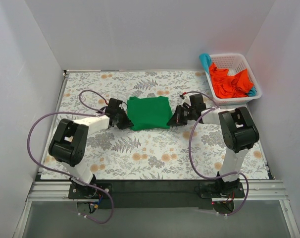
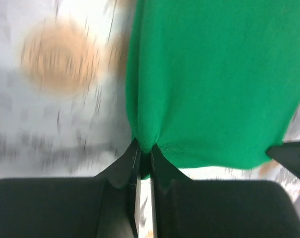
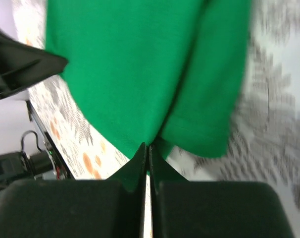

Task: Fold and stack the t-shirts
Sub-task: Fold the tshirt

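Note:
A bright green t-shirt (image 1: 149, 112) lies folded into a rough square at the middle of the floral table. My left gripper (image 1: 124, 121) is shut on its left near corner; in the left wrist view the cloth (image 2: 214, 79) is pinched between the jaws of my left gripper (image 2: 145, 151). My right gripper (image 1: 174, 120) is shut on the right near corner; in the right wrist view the green cloth (image 3: 140, 69) bunches at my right gripper's tips (image 3: 148, 148). Orange-red t-shirts (image 1: 229, 82) and a teal-blue one (image 1: 206, 61) lie in the basket.
The white lattice basket (image 1: 252, 96) stands at the back right of the table. White walls close in the back and both sides. Purple cables loop beside each arm. The table's metal front rail (image 1: 150, 191) runs along the near edge.

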You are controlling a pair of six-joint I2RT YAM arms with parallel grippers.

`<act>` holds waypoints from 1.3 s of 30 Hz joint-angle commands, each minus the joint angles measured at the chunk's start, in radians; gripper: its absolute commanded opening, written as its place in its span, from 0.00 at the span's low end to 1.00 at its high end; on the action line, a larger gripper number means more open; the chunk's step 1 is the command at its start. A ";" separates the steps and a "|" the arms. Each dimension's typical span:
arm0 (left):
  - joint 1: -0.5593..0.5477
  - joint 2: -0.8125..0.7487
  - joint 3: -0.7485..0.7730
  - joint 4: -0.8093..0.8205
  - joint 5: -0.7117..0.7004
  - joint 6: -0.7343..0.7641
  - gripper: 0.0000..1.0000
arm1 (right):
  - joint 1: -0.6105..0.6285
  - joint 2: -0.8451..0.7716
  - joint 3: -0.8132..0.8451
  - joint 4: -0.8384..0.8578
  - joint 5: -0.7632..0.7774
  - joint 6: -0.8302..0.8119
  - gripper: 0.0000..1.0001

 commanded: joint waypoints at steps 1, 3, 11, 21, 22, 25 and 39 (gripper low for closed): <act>-0.043 -0.175 -0.102 -0.123 -0.013 -0.033 0.00 | 0.006 -0.118 -0.067 -0.080 -0.006 -0.070 0.01; -0.082 -0.301 -0.185 -0.157 -0.022 -0.054 0.02 | 0.020 -0.184 -0.098 -0.169 0.039 -0.110 0.01; -0.185 -0.582 -0.346 -0.181 -0.024 -0.177 0.85 | 0.098 -0.370 -0.078 -0.357 0.260 -0.188 0.60; -0.185 -0.490 -0.185 -0.269 -0.180 -0.102 0.88 | 0.103 -0.236 0.069 -0.395 0.392 -0.270 0.67; -0.184 -0.464 -0.159 -0.273 -0.186 -0.094 0.88 | 0.101 -0.222 0.077 -0.391 0.386 -0.265 0.67; -0.185 -0.398 -0.124 -0.272 -0.194 -0.062 0.88 | 0.098 -0.172 0.103 -0.362 0.335 -0.250 0.67; -0.185 -0.255 -0.115 -0.217 -0.159 -0.037 0.87 | 0.101 -0.053 0.123 -0.288 0.160 -0.205 0.70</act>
